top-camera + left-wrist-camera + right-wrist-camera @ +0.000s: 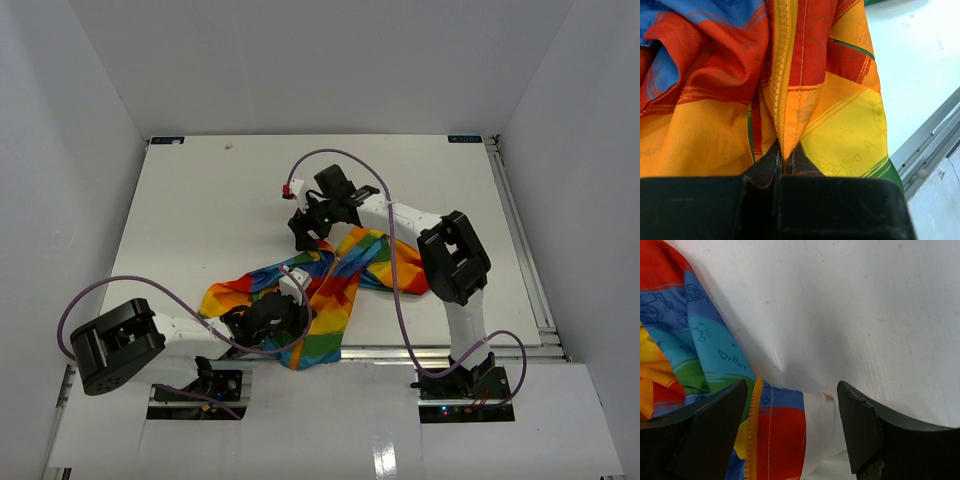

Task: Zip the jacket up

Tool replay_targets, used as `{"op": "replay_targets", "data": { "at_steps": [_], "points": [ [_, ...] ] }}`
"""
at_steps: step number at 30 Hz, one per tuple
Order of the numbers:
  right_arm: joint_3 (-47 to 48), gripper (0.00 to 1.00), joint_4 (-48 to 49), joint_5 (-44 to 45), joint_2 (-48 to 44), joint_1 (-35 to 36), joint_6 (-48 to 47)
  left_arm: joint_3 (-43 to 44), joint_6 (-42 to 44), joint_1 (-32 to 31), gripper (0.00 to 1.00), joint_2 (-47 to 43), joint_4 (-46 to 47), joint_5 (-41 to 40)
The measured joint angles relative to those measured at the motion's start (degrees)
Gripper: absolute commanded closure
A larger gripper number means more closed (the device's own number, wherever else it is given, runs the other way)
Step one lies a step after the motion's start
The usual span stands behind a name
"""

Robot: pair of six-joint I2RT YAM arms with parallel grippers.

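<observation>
My left pincer [786, 161] is clamped fully shut on a fold of the jacket [840, 130], just where a stitched orange-and-yellow edge runs down into the jaws. From that grip the edge runs straight away from me, up the left wrist view.

My right pincer [790, 415] stands wide open with nothing between its fingers. It hangs low over the jacket's far end, where a strip of orange zipper teeth [754, 440] lies close beside one finger, and red and blue fabric fills much of the rest of the gap.

From above, the jacket lies crumpled on the table between my two arms. Its long axis runs diagonally from my left pincer at the near edge back to my right pincer, so the closure line seems to stretch from one to the other. The left pincer is nearer the teeth, which run right into its jaws.

I cannot find the zipper slider in any view. Folds hide most of the closure, so I cannot tell how far it is already joined.
</observation>
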Motion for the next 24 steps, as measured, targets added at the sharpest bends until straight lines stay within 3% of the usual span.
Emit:
{"op": "replay_targets", "data": {
  "at_steps": [3, 6, 10, 11, 22, 24],
  "points": [
    [-0.22, 0.20, -0.83, 1.12, 0.00, 0.25, -0.49, -0.02, 0.00, 0.00, 1.00, 0.00, 0.04, 0.00],
    [-0.20, 0.34, -2.08, 3.76, 0.19, 0.75, -0.77, -0.02, -0.02, 0.00, 1.00, 0.00, 0.04, -0.03],
    [0.17, 0.87, -2.87, 5.35, 1.42, 1.36, -1.03, -0.02, -0.04, 0.00, 1.00, -0.02, 0.01, -0.35],
    [0.50, 0.91, -3.03, 5.78, 1.89, 1.56, -0.67, -0.02, -0.04, 0.00, 1.00, -0.09, -0.02, -0.49],
    [4.14, 0.92, 1.72, 8.29, 2.22, -0.50, 5.11, 0.00, -1.91, -0.11, 1.00, -2.37, -3.16, -4.21],
    [3.04, 0.88, 5.03, 7.71, 0.46, -2.40, 7.75, 0.00, -2.19, -0.11, 1.00, -2.89, -3.78, -5.03]
  ]
}}
